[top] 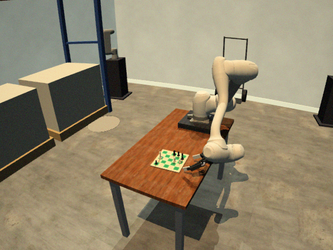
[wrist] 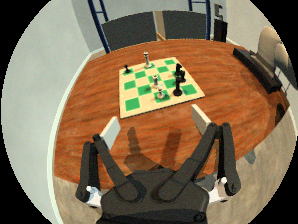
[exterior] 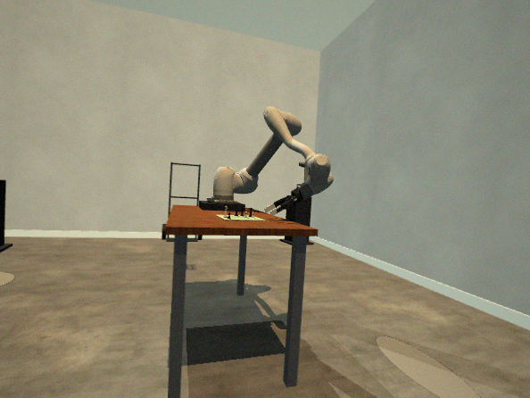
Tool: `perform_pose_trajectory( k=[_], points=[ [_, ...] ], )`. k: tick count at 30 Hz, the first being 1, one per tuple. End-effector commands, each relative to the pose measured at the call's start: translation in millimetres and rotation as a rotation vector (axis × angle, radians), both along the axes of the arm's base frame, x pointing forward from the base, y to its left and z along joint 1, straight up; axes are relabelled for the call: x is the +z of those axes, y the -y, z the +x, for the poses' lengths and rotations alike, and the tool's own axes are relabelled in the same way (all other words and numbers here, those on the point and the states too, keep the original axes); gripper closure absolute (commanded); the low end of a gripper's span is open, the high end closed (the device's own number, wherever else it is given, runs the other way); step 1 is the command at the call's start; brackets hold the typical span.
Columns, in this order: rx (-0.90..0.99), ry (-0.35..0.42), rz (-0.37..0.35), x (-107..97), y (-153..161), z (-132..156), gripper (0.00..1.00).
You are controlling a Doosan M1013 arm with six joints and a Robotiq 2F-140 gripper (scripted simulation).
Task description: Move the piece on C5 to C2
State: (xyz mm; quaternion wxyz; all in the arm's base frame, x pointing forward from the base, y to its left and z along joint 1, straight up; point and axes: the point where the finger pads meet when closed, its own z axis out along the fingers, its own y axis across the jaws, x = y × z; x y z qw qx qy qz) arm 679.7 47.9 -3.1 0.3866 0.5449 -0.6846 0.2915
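Note:
A small green-and-cream chessboard lies on the wooden table. Several black and white pieces stand upright on it, among them a black piece at one far corner and a tall black piece toward the right side in my wrist view. The edge labels are too small to read, so I cannot tell which piece is on C5. My gripper is open and empty. It hovers low over the table just beside the board and points toward it.
The arm's black base plate sits at the table's far end. The gripper is near the table's right edge. Large crates, a blue frame, a hand truck and black pedestals stand on the floor away from the table.

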Motion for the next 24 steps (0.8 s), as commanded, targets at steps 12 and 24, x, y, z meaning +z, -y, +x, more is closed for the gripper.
perform_pose_trajectory(
  k=[12,24],
  points=[
    [0.000,0.000,0.000,3.2,0.0,0.0,0.00],
    [0.000,0.000,0.000,70.4,-0.4,0.1,0.00]
  ],
)
